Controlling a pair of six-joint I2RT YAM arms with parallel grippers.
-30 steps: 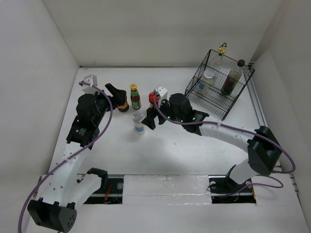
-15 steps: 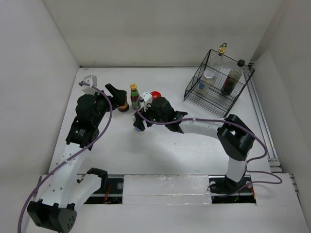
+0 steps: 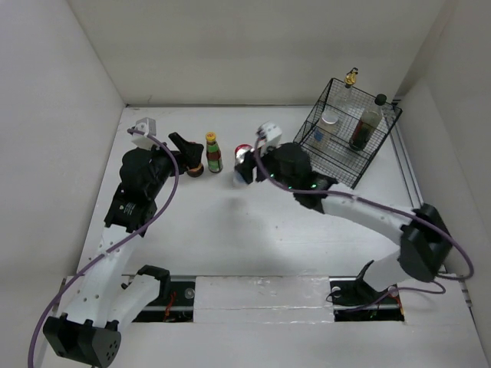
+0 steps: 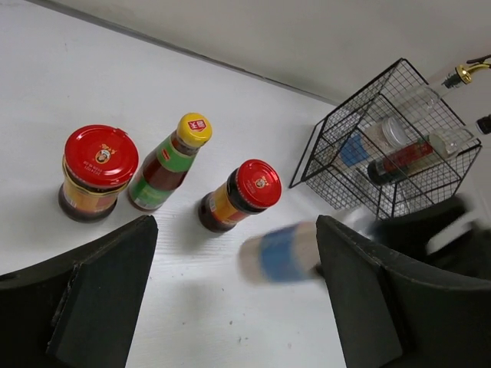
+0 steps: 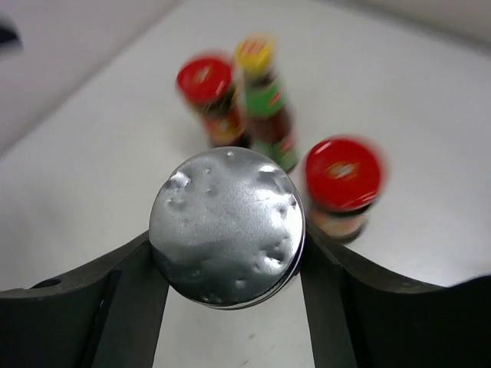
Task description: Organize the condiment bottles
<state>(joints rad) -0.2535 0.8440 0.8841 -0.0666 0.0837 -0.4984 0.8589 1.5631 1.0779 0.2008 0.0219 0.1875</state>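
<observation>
Now the right gripper (image 5: 228,239) is clamped on a small blue-labelled shaker with a dimpled silver lid (image 5: 226,216). Its two dark fingers press on both sides of the lid, in the middle of the right wrist view. In the left wrist view this shaker is only a blurry blue shape at the lower middle.

The left gripper (image 4: 236,230) is spread apart, with nothing between its fingers. Just ahead of it three things stand in a row on the white table (image 3: 230,230). At the left of that view is a wide dark jar with a red lid (image 4: 96,172). Next to it is a bottle with a yellow cap and a red and green label (image 4: 170,157). In the middle is a slimmer dark jar with a red lid (image 4: 242,192).

A black wire basket (image 3: 330,165) sits in the upper right of the top view. It holds a tall clear bottle with a gold cap (image 3: 350,79), a tall dark bottle with a black cap (image 3: 365,126) and a second silver-lidded shaker (image 3: 328,123).
</observation>
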